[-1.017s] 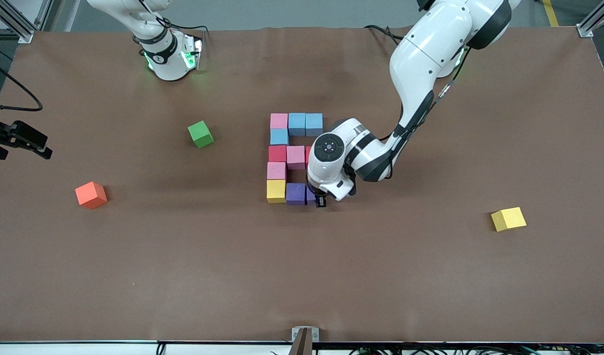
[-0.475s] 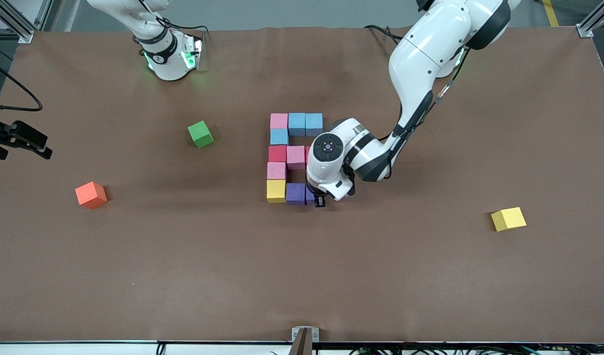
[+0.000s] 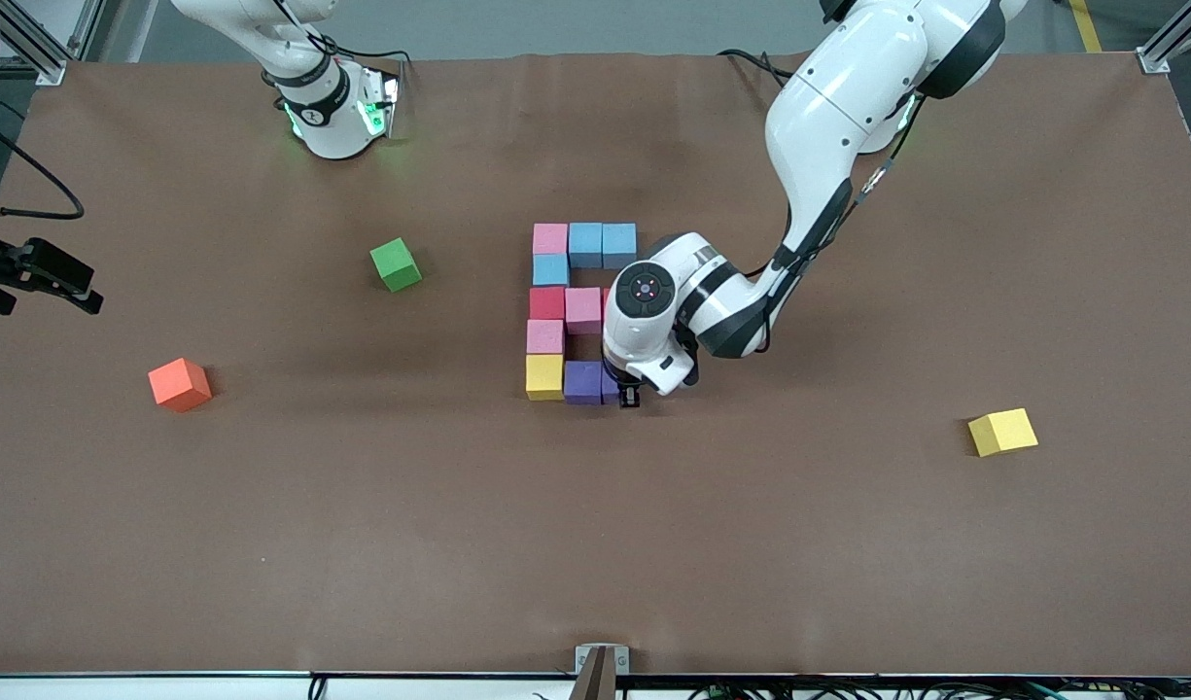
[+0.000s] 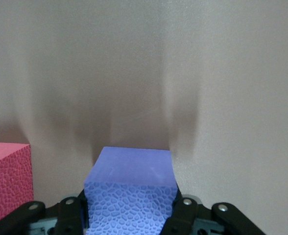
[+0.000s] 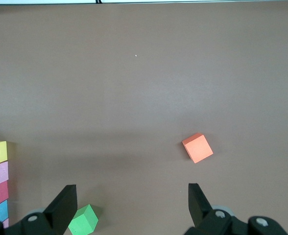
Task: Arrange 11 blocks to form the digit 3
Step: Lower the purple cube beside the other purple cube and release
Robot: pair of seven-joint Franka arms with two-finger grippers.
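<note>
The blocks are small matte foam cubes with a pebbled, cell-like skin, set on a brown, cloth-like table (image 3: 264, 544). Near the table's middle they form the digit 3 (image 3: 566, 316), blocky and E-shaped as seen from the front camera. The bar farthest from that camera runs pink foam cube (image 3: 549, 238), then two light blue foam cubes (image 3: 602, 244). A third light blue cube (image 3: 550, 269) links it to the middle bar of a red foam cube (image 3: 546, 302) and a pink cube (image 3: 583, 309); that bar's last cube is mostly hidden under the left arm and only seems red. Another pink cube (image 3: 544, 336) leads to the nearest bar: yellow foam cube (image 3: 544, 376), purple foam cube (image 3: 582, 381), then a second purple cube (image 4: 130, 196).

The left gripper (image 3: 630, 392) sits low at that bar's end, its black fingers (image 4: 183, 210) pinching the second purple cube's sides. The right gripper (image 5: 129, 205) waits with fingers spread wide, holding nothing, above the table toward the right arm's end.

A green foam cube (image 3: 396, 263), an orange foam cube (image 3: 179, 384) and a loose yellow foam cube (image 3: 1002, 432) lie well apart from the figure.
</note>
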